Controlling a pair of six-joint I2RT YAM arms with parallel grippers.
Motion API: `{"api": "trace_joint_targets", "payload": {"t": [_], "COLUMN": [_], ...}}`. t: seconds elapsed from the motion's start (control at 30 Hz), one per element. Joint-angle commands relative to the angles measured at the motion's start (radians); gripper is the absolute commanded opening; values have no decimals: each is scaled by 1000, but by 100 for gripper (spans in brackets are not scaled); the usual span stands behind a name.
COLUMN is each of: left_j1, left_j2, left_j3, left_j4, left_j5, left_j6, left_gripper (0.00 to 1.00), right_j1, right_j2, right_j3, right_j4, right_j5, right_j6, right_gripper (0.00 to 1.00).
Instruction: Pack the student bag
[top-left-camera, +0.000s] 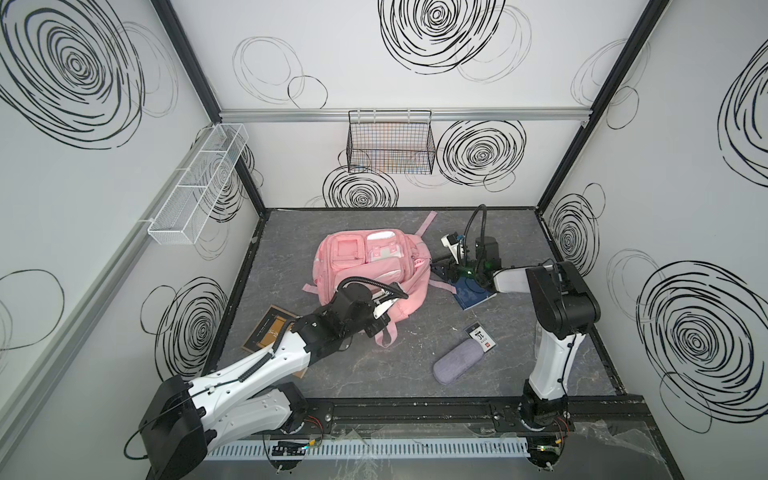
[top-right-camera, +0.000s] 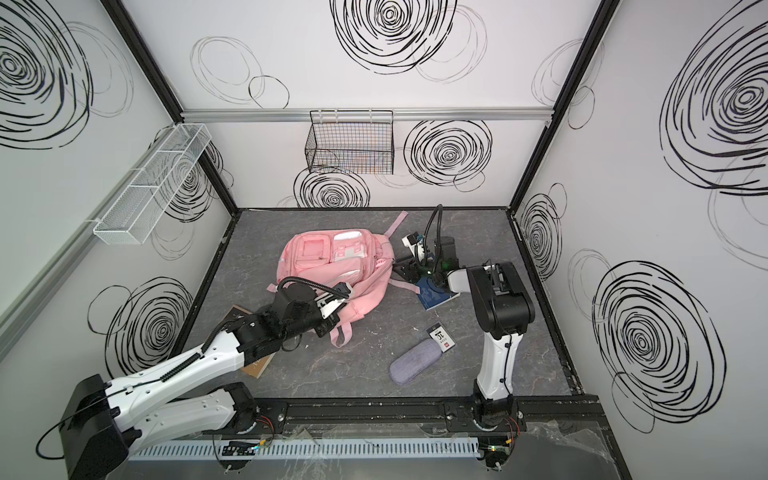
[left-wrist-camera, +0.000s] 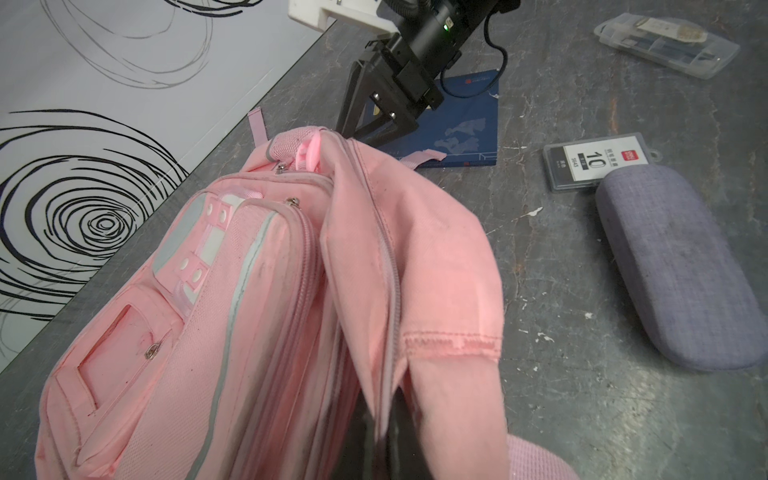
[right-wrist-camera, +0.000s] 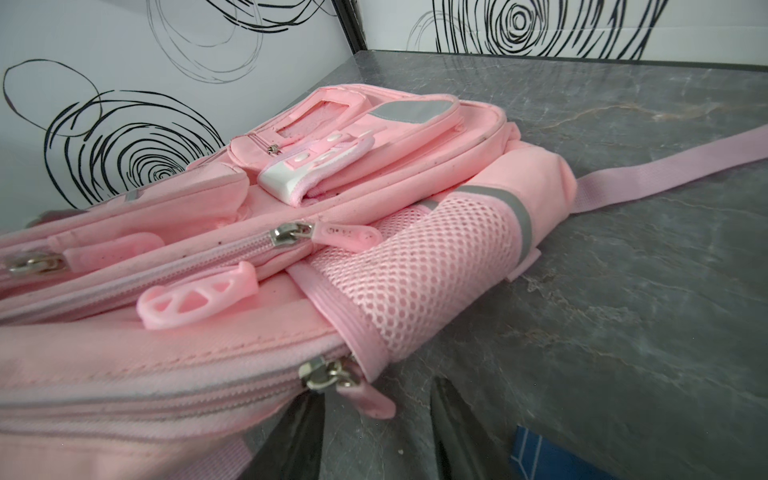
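The student bag (top-left-camera: 365, 266) is lying front-up in the middle of the bench (top-left-camera: 357, 374), between the two hands. The left hand (left-wrist-camera: 384, 446) is pinching a fold of pink fabric beside the bag's main zipper and holding it raised. The right hand (right-wrist-camera: 370, 419) is hovering spread at the bag's side, with a zipper pull (right-wrist-camera: 365, 399) sitting between its fingers. A blue notebook (top-left-camera: 473, 293) is lying beneath the right hand. A grey pouch (top-left-camera: 459, 365) and a card box (top-left-camera: 482, 338) are resting well clear of both hands.
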Motion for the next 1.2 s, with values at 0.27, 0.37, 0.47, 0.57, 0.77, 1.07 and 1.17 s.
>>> {"api": "trace_joint_targets", "payload": {"t": [0.27, 0.37, 0.47, 0.57, 0.77, 1.07, 1.17], "left_j1": [4, 4, 3, 3, 4, 5, 5], "left_j2": [-41, -41, -41, -40, -35, -18, -9], "left_j3": [13, 13, 13, 13, 16, 23, 24], "left_j4": [166, 166, 166, 166, 158, 147, 143], "left_j5": [17, 14, 12, 9, -7, -38, -36], "left_j6": [14, 14, 13, 13, 13, 12, 9], "left_gripper": [0, 0, 0, 0, 0, 0, 0], "right_j1": [20, 19, 14, 7, 5, 8, 24], "right_j2": [45, 29, 17, 7, -24, -123, -142], "right_j3": [53, 37, 35, 38, 28, -46, -26], "right_j4": [-66, -63, -80, -111, -184, -208, -293], "right_j5": [-67, -60, -39, -23, 75, 215, 319], "right_j6": [-98, -98, -87, -70, -53, 9, 1], "right_gripper": [33, 28, 16, 12, 4, 1, 0]}}
